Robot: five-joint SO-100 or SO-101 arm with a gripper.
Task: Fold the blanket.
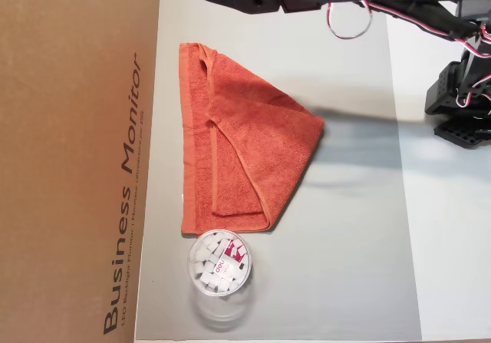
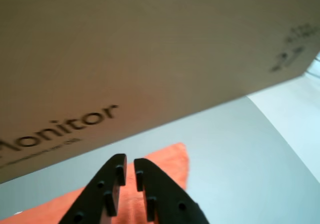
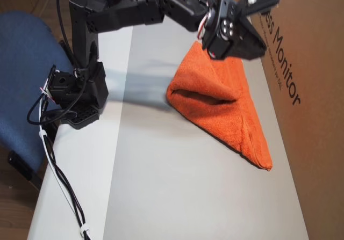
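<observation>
Though beside blanket (image 1: 245, 143), cube-filled tub (image 1: 220, 262).

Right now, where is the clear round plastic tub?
In an overhead view, the clear round plastic tub stands at the lower corner of the folded orange-red terry-cloth towel, just right of the brown cardboard box.

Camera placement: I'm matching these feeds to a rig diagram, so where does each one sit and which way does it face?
An overhead view: above the table, looking straight down at the folded blanket, the clear tub and the cardboard box; arm links cross the top right.
Wrist view: rides on the gripper, facing the box over the blanket's corner; nearly shut jaws show at the bottom.
An overhead view: high, angled from the table's opposite end; the whole arm, base included, shows.
All share blanket and box.
</observation>
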